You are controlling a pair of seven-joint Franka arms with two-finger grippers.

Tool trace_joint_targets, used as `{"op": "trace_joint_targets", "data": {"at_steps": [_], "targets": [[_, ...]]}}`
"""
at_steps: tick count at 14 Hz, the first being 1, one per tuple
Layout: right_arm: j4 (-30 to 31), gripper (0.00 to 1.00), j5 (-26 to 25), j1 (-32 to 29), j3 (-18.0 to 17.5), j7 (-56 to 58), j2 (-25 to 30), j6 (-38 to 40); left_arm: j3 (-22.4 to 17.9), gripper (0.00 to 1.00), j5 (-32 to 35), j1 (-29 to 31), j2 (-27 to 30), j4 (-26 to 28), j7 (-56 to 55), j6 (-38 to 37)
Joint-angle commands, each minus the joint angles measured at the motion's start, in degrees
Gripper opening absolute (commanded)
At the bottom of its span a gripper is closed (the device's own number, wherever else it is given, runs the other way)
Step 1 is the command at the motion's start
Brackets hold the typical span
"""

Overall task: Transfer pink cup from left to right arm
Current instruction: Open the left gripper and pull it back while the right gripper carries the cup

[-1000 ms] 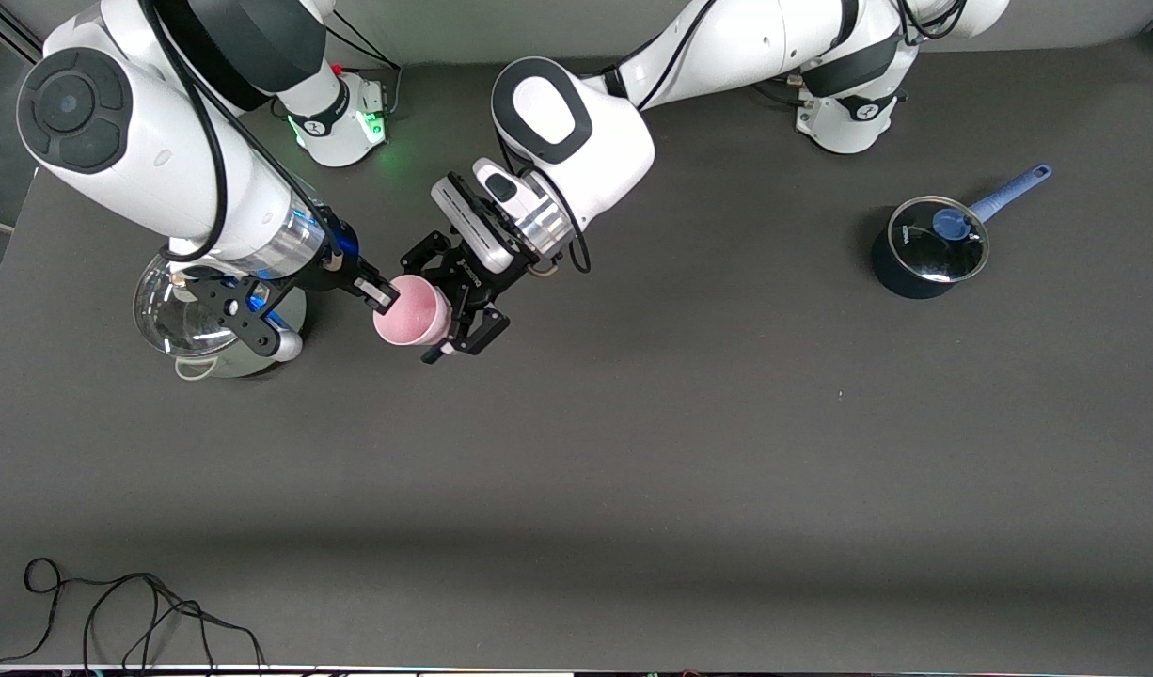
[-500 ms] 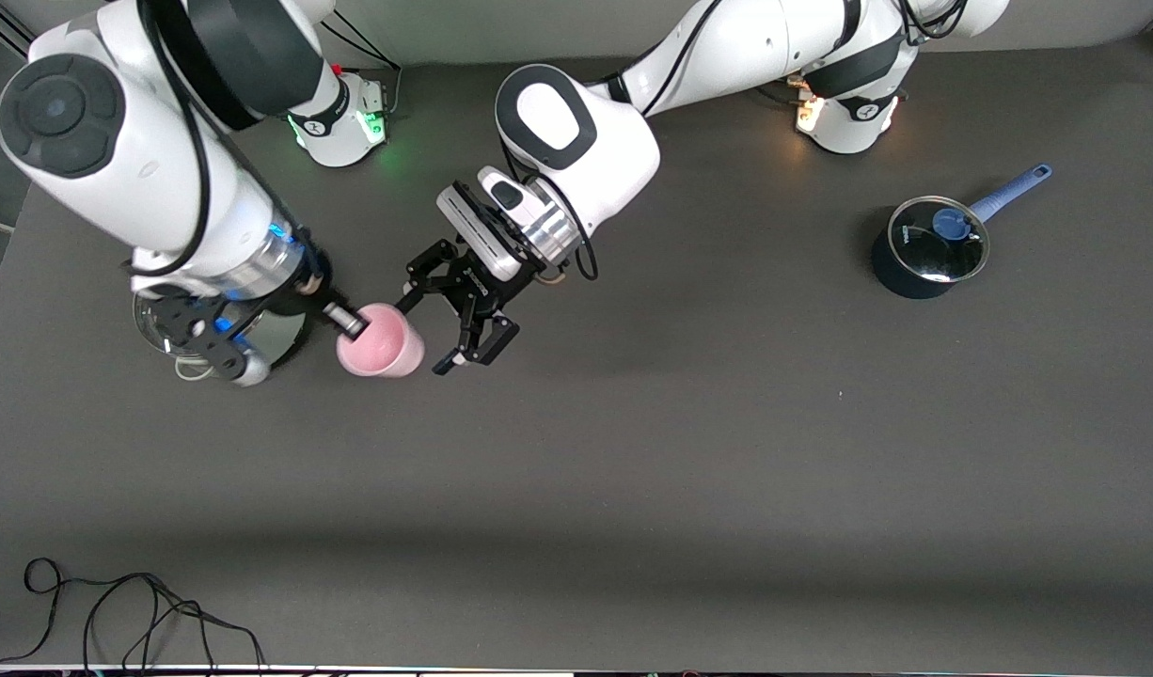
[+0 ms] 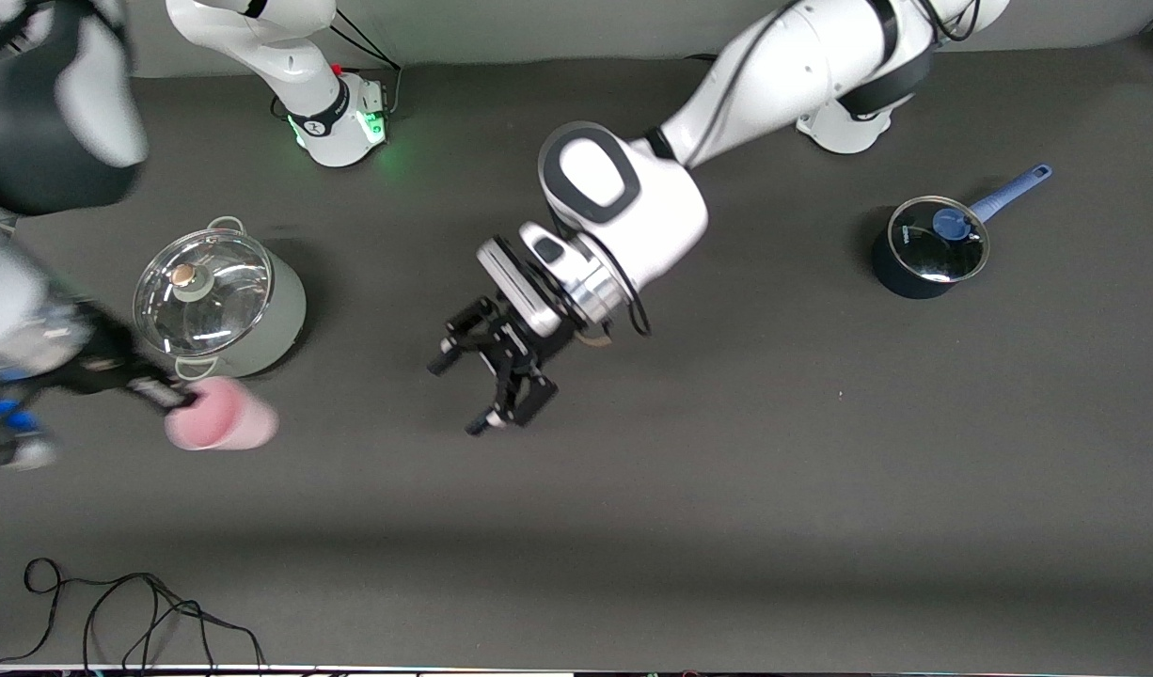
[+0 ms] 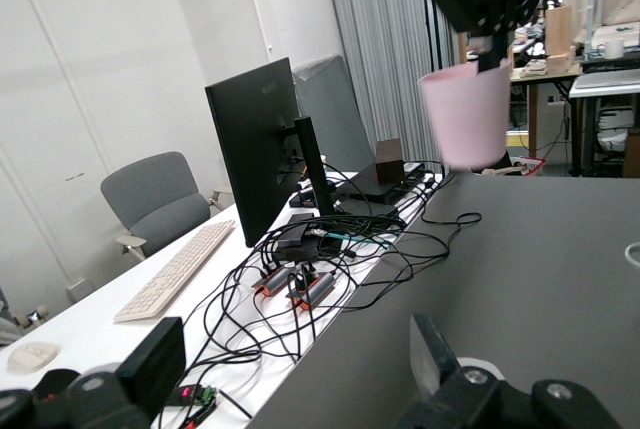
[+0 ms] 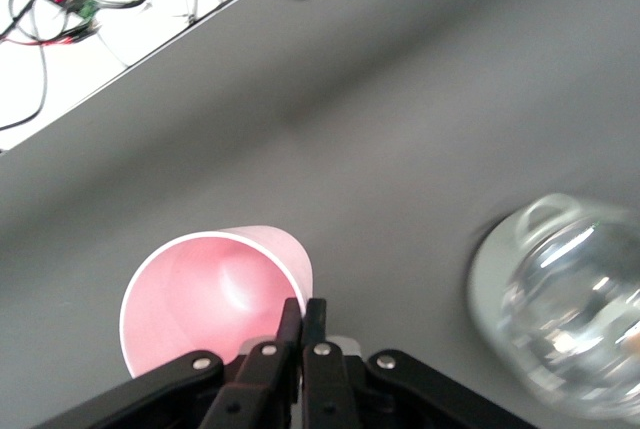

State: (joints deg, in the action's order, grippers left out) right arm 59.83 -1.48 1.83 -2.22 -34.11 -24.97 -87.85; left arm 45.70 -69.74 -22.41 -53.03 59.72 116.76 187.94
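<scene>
The pale pink cup (image 3: 224, 426) hangs in the air over the table at the right arm's end, close to the grey pot. My right gripper (image 3: 181, 400) is shut on the cup's rim. In the right wrist view the fingers (image 5: 303, 317) pinch the wall of the cup (image 5: 210, 299), one inside and one outside. My left gripper (image 3: 457, 397) is open and empty over the middle of the table, well apart from the cup. The left wrist view shows the cup (image 4: 465, 119) hanging from the right gripper (image 4: 490, 57), with my left gripper (image 4: 290, 359) spread wide and nothing between its fingers.
A grey pot with a glass lid (image 3: 219, 301) stands at the right arm's end, also seen as the pot (image 5: 560, 309). A dark blue saucepan with a lid (image 3: 926, 249) sits at the left arm's end. A black cable (image 3: 116, 611) lies near the table's front edge.
The right gripper has carried the cup away from the left gripper, past the grey pot toward the right arm's end. The left gripper stayed open and moved off toward the table's middle.
</scene>
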Motion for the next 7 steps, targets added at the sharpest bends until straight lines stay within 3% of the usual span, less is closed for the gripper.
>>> {"op": "trace_joint_targets", "data": {"at_steps": [1,5,7], "targets": [[-1.7,0.00,-0.1,-7.6,-0.6,14.2,-1.0,0.7,0.4,1.00,5.6,7.4,2.9,6.8,-0.6,-9.1],[-1.1,0.00,-0.1,-15.8,-0.6,35.3,-1.8,0.7,-0.2,1.00,11.6,15.0,5.9,14.1,-0.6,-19.7],[3.0,0.00,0.0,-16.7,-0.6,40.9,-2.6,-0.6,-0.3,1.00,13.4,18.6,8.4,18.5,-0.7,-24.1]]}}
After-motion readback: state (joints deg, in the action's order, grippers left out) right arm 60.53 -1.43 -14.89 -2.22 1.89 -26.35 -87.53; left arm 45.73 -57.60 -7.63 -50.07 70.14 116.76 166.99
